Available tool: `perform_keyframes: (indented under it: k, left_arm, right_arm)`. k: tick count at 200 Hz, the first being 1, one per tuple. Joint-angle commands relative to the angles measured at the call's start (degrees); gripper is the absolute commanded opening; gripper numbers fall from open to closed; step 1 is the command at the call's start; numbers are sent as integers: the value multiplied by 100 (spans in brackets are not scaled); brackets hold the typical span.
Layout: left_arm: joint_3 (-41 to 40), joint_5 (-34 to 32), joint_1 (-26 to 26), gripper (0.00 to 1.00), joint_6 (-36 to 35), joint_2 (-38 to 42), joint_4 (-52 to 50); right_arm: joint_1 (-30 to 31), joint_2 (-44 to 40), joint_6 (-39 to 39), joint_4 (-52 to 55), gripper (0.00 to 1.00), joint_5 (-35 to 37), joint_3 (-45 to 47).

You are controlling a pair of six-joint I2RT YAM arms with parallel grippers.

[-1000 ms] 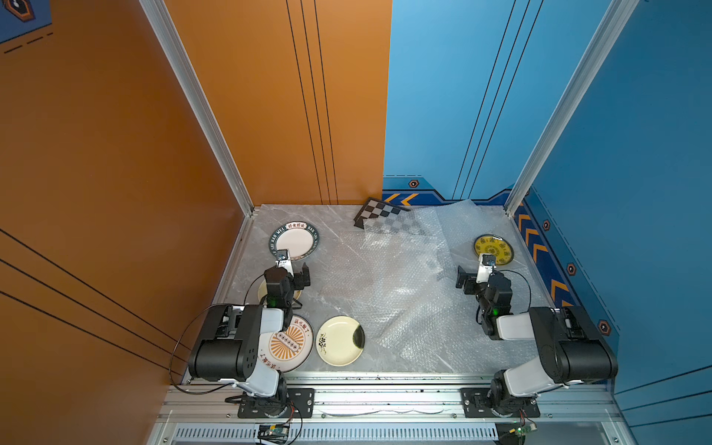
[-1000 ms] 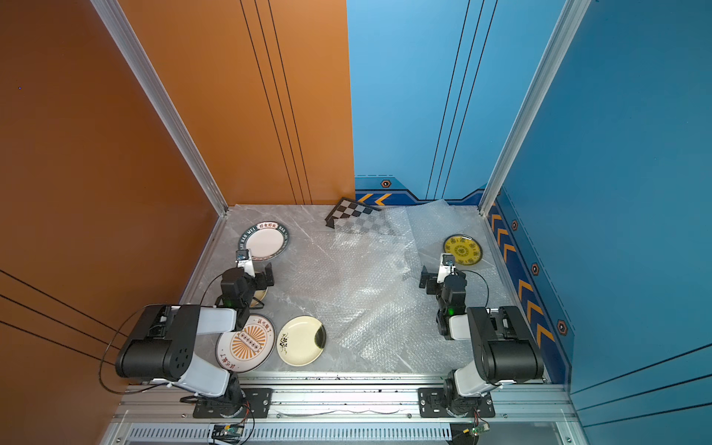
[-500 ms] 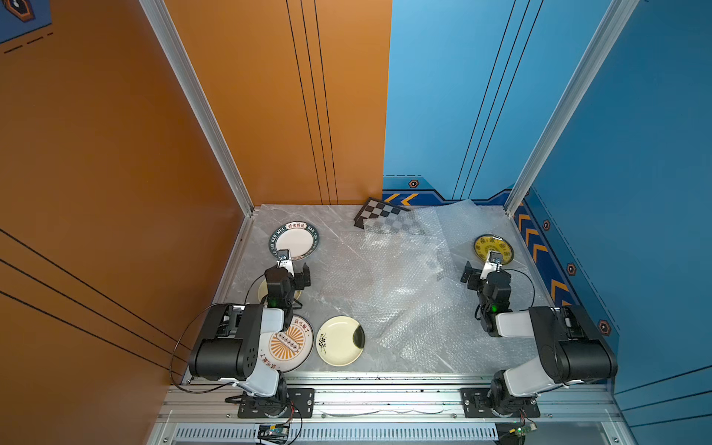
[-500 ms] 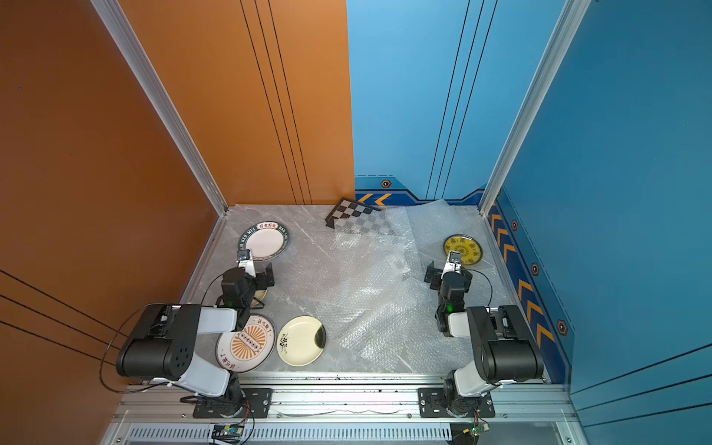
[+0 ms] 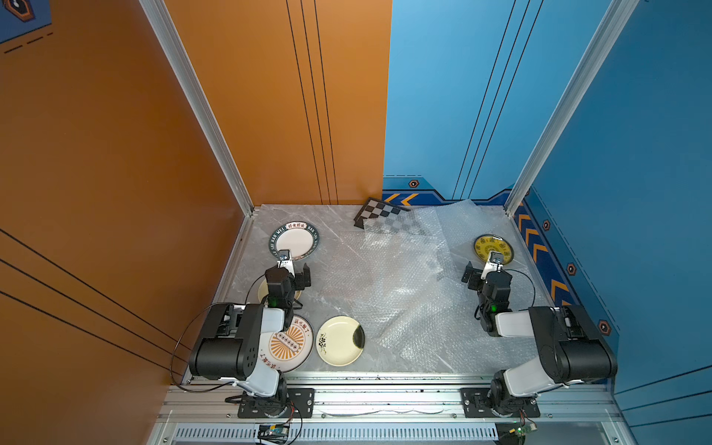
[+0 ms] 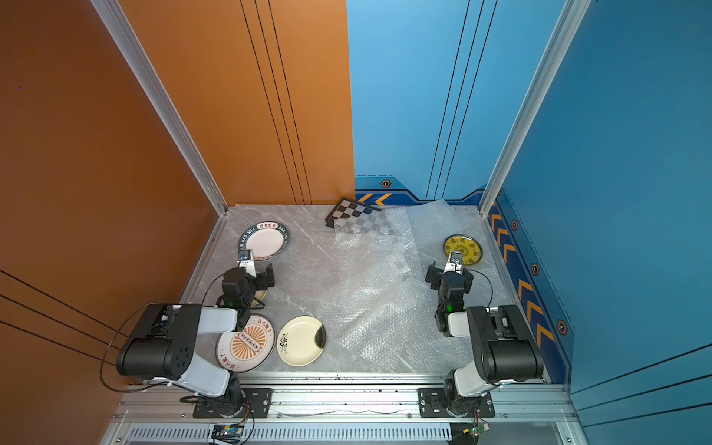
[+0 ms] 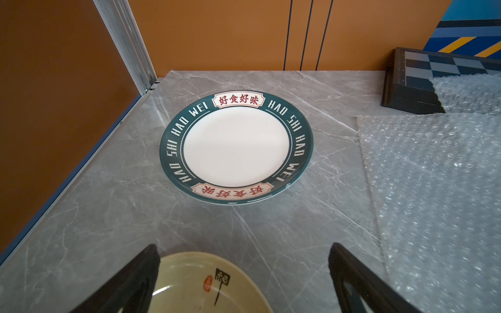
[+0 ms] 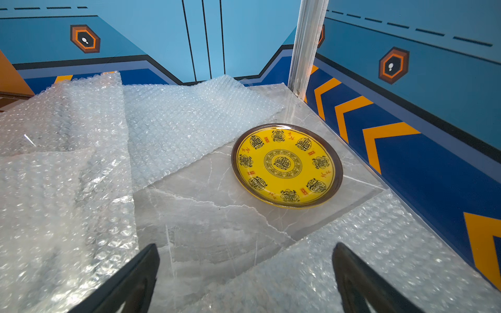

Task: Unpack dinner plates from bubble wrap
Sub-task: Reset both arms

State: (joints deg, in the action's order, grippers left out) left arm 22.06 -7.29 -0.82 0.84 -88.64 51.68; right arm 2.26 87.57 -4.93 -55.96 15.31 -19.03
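The dinner plates lie bare on the grey table. The green-lettered one (image 5: 294,240) (image 7: 235,146) is at the back left, and the yellow one (image 5: 494,249) (image 8: 286,165) at the back right. At the front left the orange sunburst plate (image 5: 287,343) sits beside a cream black-blotched plate (image 5: 340,341). My left gripper (image 5: 293,269) (image 7: 244,246) hangs open over another cream plate (image 7: 206,284), holding nothing. Flat bubble wrap (image 5: 397,293) (image 8: 67,176) sheets cover the middle and right. Just short of the yellow plate, my right gripper (image 5: 483,269) (image 8: 245,244) is open and empty above the wrap's edge.
A black-and-grey checkerboard (image 5: 379,212) (image 7: 423,81) lies at the back centre, partly under bubble wrap. Orange walls close the left side and blue walls the right side and the right half of the back. A metal rail (image 5: 385,400) runs along the front, carrying both arm bases.
My right arm has swung a little to the right, toward the yellow plate. The left arm and all plates have stayed put.
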Motion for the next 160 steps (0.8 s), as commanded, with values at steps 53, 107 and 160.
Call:
perform_keyframes:
  k: [53, 107, 160]
  left_arm:
    - [-40, -119, -52, 98, -84, -64, 88]
    - [-38, -116, -56, 98, -84, -61, 89]
    - [-39, -119, -53, 98, -84, -64, 92]
  right_arm:
    - [81, 85, 107, 297, 100, -164, -168]
    - [81, 85, 106, 297, 100, -161, -176]
    - [58, 85, 97, 314, 100, -203, -181]
